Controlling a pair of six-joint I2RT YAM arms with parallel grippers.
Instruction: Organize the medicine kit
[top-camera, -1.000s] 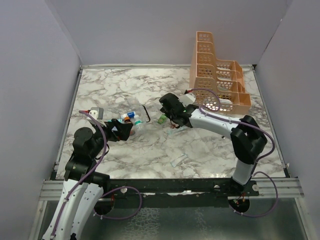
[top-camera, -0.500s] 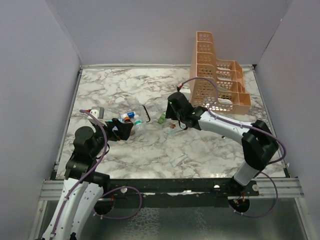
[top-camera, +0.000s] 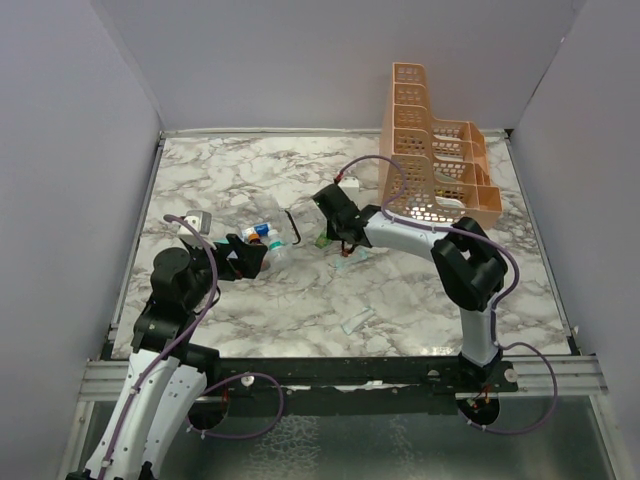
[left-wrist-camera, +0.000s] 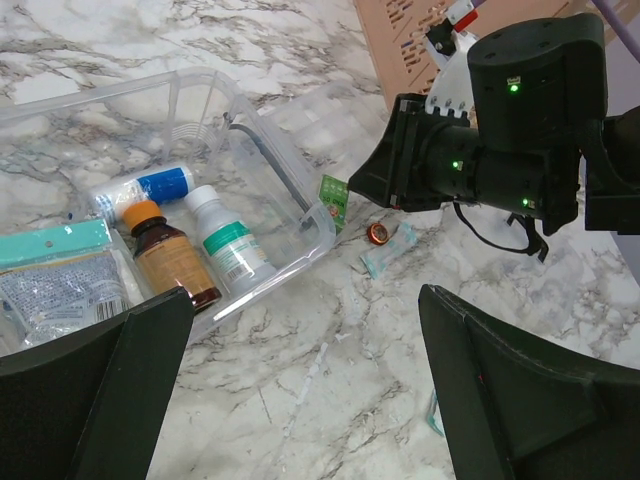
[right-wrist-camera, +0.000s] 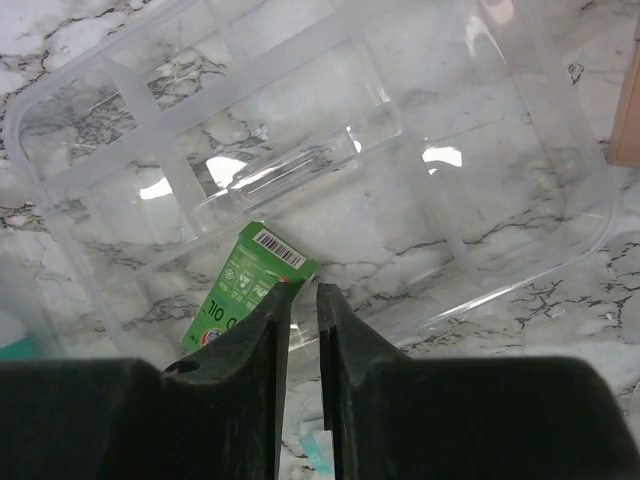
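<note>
Right end effector (right-wrist-camera: 303, 295): its black, flat-sided fingers are drawn to a narrow slit, with the tips at one corner of a green printed packet (right-wrist-camera: 248, 287). Whether the packet is actually pinched cannot be told. The packet is thin, rectangular and barcoded, and it lies in the separate clear divided tray beside the medicine kit (left-wrist-camera: 275, 175).

The kit is a rectangular box of clear, glossy plastic with moulded ribs. It lies left of centre on the white, grey-veined marble worktop (top-camera: 240, 170), between the two arms.

Inside it are a brown bottle with an orange cap (left-wrist-camera: 168, 255), a white bottle with a green label (left-wrist-camera: 230, 240), a white-and-blue roll (left-wrist-camera: 140, 190) and a teal-edged pouch (left-wrist-camera: 50, 270).

Left end effector (left-wrist-camera: 305, 300): jaws spread wide and holding nothing, poised above the worktop near the kit.

A perforated orange tiered rack (top-camera: 435, 160) stands at the far right.
</note>
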